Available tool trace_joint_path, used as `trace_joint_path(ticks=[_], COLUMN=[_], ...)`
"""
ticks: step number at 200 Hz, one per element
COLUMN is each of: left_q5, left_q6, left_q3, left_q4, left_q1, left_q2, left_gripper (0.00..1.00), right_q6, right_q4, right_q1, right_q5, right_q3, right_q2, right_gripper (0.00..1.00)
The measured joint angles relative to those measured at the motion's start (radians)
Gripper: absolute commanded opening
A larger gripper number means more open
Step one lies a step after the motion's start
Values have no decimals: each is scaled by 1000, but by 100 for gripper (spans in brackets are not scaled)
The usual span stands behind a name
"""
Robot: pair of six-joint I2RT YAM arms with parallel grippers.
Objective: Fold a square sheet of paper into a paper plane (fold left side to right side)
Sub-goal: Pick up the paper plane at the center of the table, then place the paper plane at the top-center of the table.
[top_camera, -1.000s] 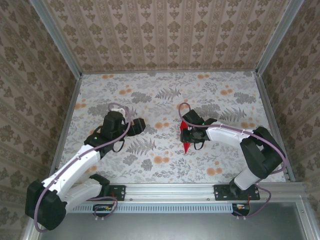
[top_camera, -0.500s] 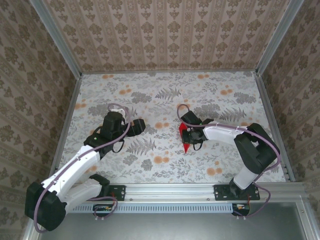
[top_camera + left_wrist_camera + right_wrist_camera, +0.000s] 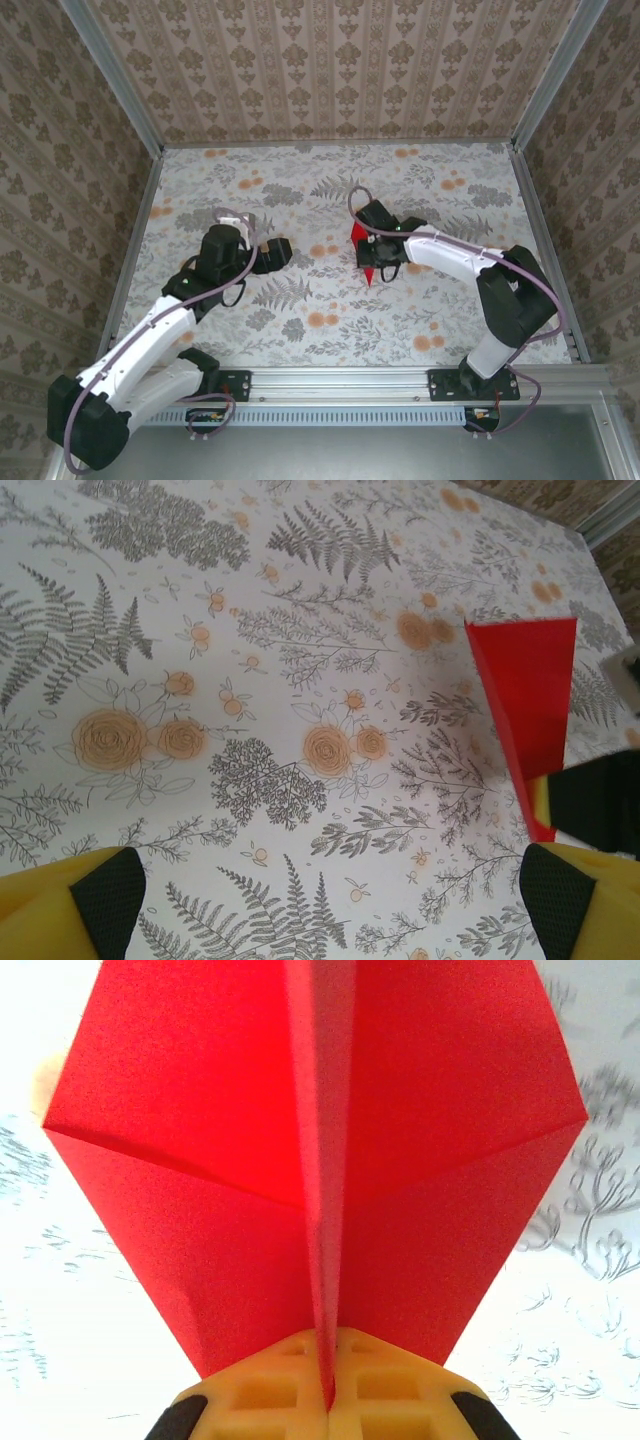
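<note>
Paper plane (image 3: 200,1110) pinched tighter, shifted farther back

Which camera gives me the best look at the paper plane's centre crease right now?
Right wrist: the paper plane is close and head-on, its centre crease running up from the shut right gripper pinching it. Left wrist catches one flat red side at its right edge; top external shows small red slivers by the gripper.

bright, even light; overexposed wrist close-up
</note>
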Motion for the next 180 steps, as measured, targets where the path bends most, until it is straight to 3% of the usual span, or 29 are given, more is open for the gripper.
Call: trace_joint_path(ticks=[32, 102, 180], left_q5=[11, 26, 26], left_q6=[36, 83, 89], left_q3=[0, -5, -5], left_q4=[-10, -47, -69], left_q1=[0, 5, 6], left_q2=[-42, -74, -60], left_gripper=[100, 100, 100], right_q6=[-42, -102, -124], right_q4=[-89, -231, -299], right_q1=[-54, -126, -152], right_q5=[18, 42, 38], right_q3=[212, 592, 744], right_q2=[69, 437, 636], right_gripper=[5, 6, 9])
